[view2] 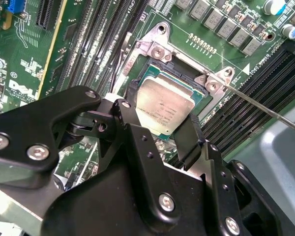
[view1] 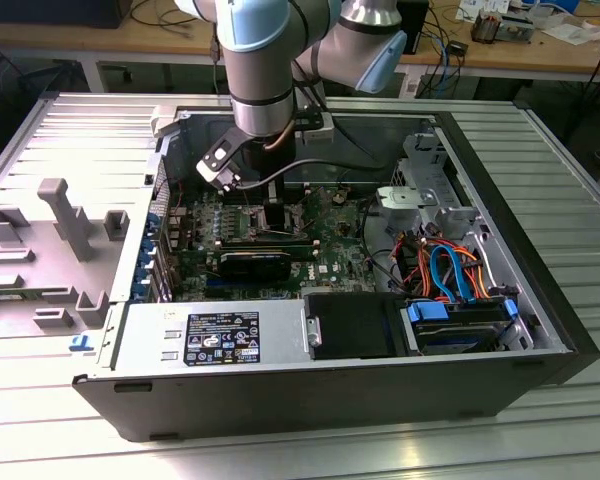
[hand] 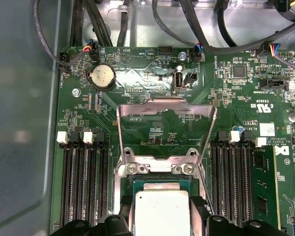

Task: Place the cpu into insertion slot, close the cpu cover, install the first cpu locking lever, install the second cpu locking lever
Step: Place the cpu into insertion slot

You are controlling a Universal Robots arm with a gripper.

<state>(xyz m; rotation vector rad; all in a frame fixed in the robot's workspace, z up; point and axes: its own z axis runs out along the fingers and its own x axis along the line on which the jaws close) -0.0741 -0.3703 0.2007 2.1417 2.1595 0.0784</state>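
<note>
Silvery metal top upward, the cpu (view2: 164, 105) lies level in the insertion slot (view2: 157, 51) (fully seated or not, I can't tell). The gripper (view2: 160, 118) is part open across two of its opposite edges. In the exterior view that spot is about 10 o'clock from the middle of the case (view1: 130, 400). I judge the cpu light, stiff and fragile, so only edges are safe. Nearly square, it has no real long axis; its sides parallel the memory slots (hand: 83, 187). The cpu cover (hand: 162, 104) stands open.

Robot arm (view1: 262, 70) reaching steeply downward, final joints and wrist lowest. In the second wrist view, the gripper (view2: 161, 114) points down, its two black fingers (view2: 189, 142) pressed against opposite edges of the cpu (view2: 164, 101).
</note>
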